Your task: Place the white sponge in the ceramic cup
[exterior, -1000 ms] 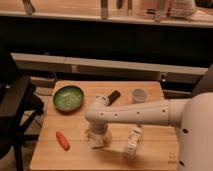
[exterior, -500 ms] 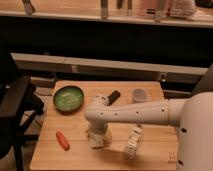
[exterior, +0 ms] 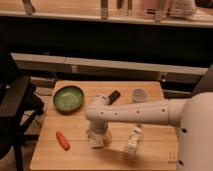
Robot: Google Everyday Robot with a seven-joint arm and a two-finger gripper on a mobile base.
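The ceramic cup (exterior: 139,94) is small, white and round, and stands upright at the back right of the wooden table (exterior: 75,155). My white arm reaches from the right across the table and bends down at the front middle. The gripper (exterior: 98,137) points down at the tabletop, well to the front left of the cup. An off-white block at its tip looks like the white sponge (exterior: 101,142), low on the table. The gripper hides most of it.
A green bowl (exterior: 68,98) sits at the back left. An orange carrot-like piece (exterior: 62,140) lies at the front left. A dark cylinder (exterior: 113,95) lies behind the arm. A white labelled bottle (exterior: 133,140) lies right of the gripper. A black chair (exterior: 15,112) stands left of the table.
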